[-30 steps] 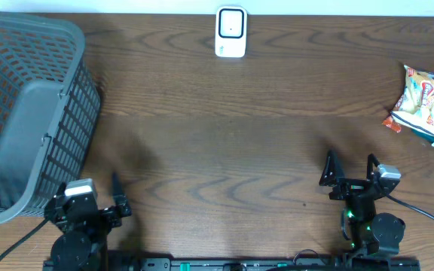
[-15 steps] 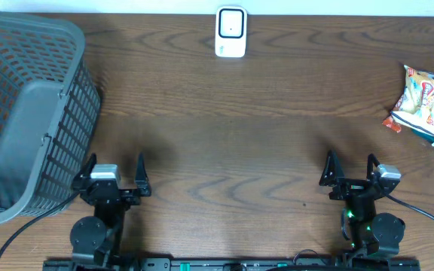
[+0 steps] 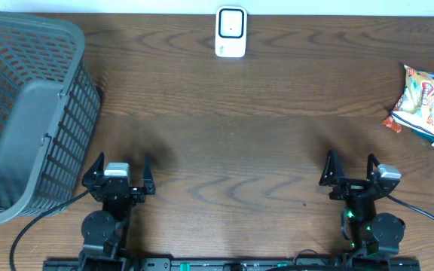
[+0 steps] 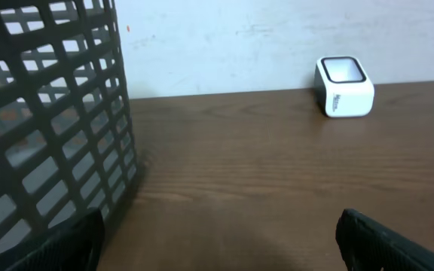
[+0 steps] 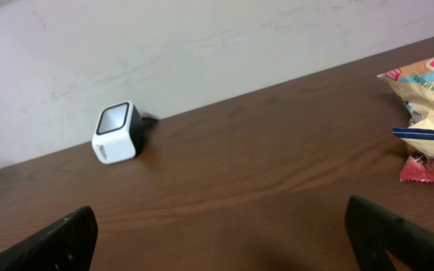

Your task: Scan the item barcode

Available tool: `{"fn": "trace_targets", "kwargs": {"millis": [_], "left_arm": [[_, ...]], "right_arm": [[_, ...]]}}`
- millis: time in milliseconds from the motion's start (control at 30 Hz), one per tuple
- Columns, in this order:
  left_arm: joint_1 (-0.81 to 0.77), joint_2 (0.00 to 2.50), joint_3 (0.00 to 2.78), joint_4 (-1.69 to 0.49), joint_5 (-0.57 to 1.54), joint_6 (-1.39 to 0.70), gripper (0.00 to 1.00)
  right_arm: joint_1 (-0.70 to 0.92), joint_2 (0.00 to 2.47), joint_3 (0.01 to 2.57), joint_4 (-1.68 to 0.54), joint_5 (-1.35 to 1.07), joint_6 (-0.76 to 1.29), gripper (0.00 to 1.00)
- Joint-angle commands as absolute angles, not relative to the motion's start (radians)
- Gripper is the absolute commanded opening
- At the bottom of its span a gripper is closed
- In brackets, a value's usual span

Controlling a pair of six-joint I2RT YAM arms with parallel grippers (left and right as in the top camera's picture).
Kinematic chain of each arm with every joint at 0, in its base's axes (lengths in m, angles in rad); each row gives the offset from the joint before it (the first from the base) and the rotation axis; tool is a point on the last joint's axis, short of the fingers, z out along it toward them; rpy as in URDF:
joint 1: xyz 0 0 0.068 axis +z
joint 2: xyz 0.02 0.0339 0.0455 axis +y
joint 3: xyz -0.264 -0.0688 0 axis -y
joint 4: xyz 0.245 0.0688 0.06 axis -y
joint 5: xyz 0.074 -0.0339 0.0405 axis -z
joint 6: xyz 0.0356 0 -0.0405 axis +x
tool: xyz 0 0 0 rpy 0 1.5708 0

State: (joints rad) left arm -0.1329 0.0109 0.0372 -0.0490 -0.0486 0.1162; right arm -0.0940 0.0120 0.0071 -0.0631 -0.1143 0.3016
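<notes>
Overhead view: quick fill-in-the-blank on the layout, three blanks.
The grey basket sits on the ____ side of the table. The snack packets lie on its ____ side. The left gripper and right gripper both stand ____, holding nothing.
Missing words: left, right, open.

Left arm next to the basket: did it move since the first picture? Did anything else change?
Yes. The left pincer slid to its right, away from the basket, went a little forward, and turned to face straight ahead. It is open and took hold of nothing. The right pincer, also open, the scanner, the snack bags and the basket stayed where they were.
</notes>
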Motion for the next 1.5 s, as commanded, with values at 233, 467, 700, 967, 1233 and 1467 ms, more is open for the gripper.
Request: {"fn": "trace_targets", "kwargs": {"millis": [233, 467, 700, 967, 1233, 1467], "left_arm": [[-0.073, 0.001, 0.004, -0.066, -0.056, 0.187, 0.98], [-0.064, 0.001, 0.004, -0.069, -0.051, 0.187, 0.98], [-0.064, 0.001, 0.004, -0.07, -0.043, 0.187, 0.98], [-0.062, 0.001, 0.004, -0.069, -0.033, 0.179, 0.98], [-0.031, 0.001, 0.004, -0.069, -0.037, 0.107, 0.98], [0.002, 0.001, 0.004, -0.069, -0.036, 0.088, 0.98]], "right_arm": [[-0.086, 0.006, 0.006, -0.066, -0.107, 0.29, 0.99], [-0.086, 0.006, 0.006, -0.066, -0.107, 0.291, 0.99], [-0.086, 0.006, 0.006, -0.066, -0.107, 0.291, 0.99], [-0.086, 0.006, 0.006, -0.066, -0.107, 0.291, 0.99], [-0.086, 0.006, 0.006, -0.066, -0.107, 0.291, 0.99], [-0.086, 0.006, 0.006, -0.066, -0.107, 0.291, 0.99]]}}
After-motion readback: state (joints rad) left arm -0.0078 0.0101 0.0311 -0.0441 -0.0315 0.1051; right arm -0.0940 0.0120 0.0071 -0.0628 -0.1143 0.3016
